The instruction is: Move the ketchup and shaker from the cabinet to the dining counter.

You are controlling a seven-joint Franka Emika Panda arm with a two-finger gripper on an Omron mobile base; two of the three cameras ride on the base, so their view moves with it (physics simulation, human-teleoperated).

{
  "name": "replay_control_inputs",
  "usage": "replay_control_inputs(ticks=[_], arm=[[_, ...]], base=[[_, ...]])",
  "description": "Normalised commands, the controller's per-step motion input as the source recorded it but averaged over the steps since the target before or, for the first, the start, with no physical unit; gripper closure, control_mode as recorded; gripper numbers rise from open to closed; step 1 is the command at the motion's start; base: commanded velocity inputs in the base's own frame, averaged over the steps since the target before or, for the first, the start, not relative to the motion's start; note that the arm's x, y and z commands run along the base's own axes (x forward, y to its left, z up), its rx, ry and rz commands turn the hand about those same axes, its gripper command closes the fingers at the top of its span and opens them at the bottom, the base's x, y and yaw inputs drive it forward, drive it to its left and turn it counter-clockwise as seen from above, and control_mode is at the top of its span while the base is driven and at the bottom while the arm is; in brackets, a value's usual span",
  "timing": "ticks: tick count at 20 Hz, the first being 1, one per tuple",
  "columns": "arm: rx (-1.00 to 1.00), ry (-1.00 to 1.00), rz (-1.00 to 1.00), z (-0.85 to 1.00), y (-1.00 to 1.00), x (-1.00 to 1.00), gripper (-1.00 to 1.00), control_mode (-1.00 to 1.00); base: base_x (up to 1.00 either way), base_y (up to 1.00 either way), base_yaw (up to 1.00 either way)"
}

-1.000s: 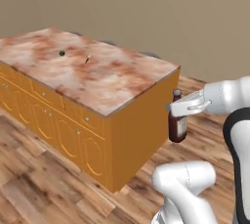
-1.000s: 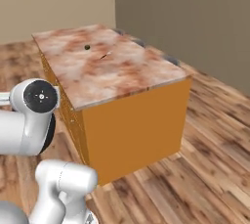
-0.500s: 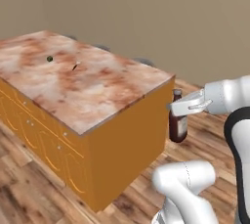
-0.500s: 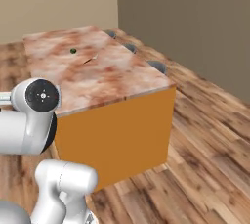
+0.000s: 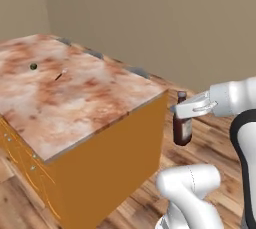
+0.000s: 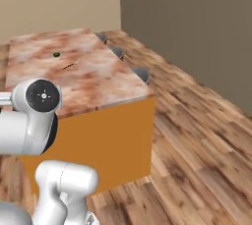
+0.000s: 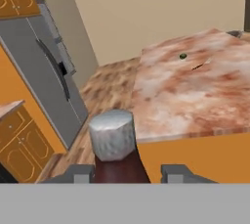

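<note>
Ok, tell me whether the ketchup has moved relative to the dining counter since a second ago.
Yes. The ketchup, held in the claw, now sits right beside the dining counter corner; the base has driven closer.

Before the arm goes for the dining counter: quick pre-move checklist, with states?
1. Grip on the ketchup: ok. The gripper is shut on its neck, and the bottle hangs upright.
2. Ketchup over the dining counter: not ok. It hangs off the counter's corner, above the wood floor.
3. Height to clear the top: cannot tell. The bottle's base looks lower than the counter edge.
4. Landing area free: ok. The near marble is bare; a small dark round object and a thin dark sliver lie farther in.
5. Shaker delivered: cannot tell.
</note>
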Motion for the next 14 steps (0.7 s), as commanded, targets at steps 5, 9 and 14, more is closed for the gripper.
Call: replay_control_inputs(ticks=[5, 9, 14], arm=[[0.00, 0.00, 0.00, 0.00, 0.00, 0.00, 1.00, 1.00], [0.00, 0.00, 0.00, 0.00, 0.00, 0.00, 1.00, 1.00], [0.00, 0.00, 0.00, 0.00, 0.00, 0.00, 1.00, 1.00]], base=[[0.69, -0.45, 0.17], [0.76, -0.42, 0.17], [0.85, -0.27, 0.23]])
